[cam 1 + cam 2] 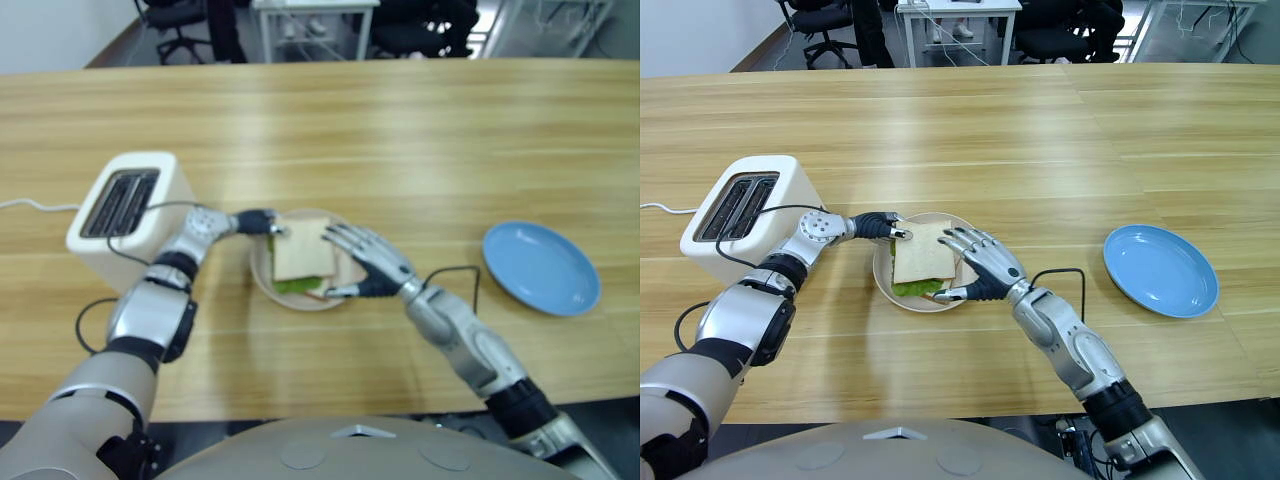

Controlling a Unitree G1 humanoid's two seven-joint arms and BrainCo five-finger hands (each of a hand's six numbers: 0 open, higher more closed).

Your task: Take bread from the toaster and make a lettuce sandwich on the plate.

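Silver-grey segmented arms (pixel 1070 350) with black joint bands, thin black cables (pixel 1060 270) at the wrists, dark metallic fingers (pixel 978 243)

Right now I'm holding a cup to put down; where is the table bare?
Bare wood lies between the sandwich plate and the blue plate, and across the whole far half beyond the toaster. It is crowded at the sandwich plate, where left hand and right hand meet.

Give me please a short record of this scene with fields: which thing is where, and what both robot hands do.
toaster: white, on the table, left side
bread slice: lies over lettuce on the beige plate
left robot hand: at the bread's left edge
right robot hand: fingers spread, at the sandwich's right side
blue plate: far right, apart
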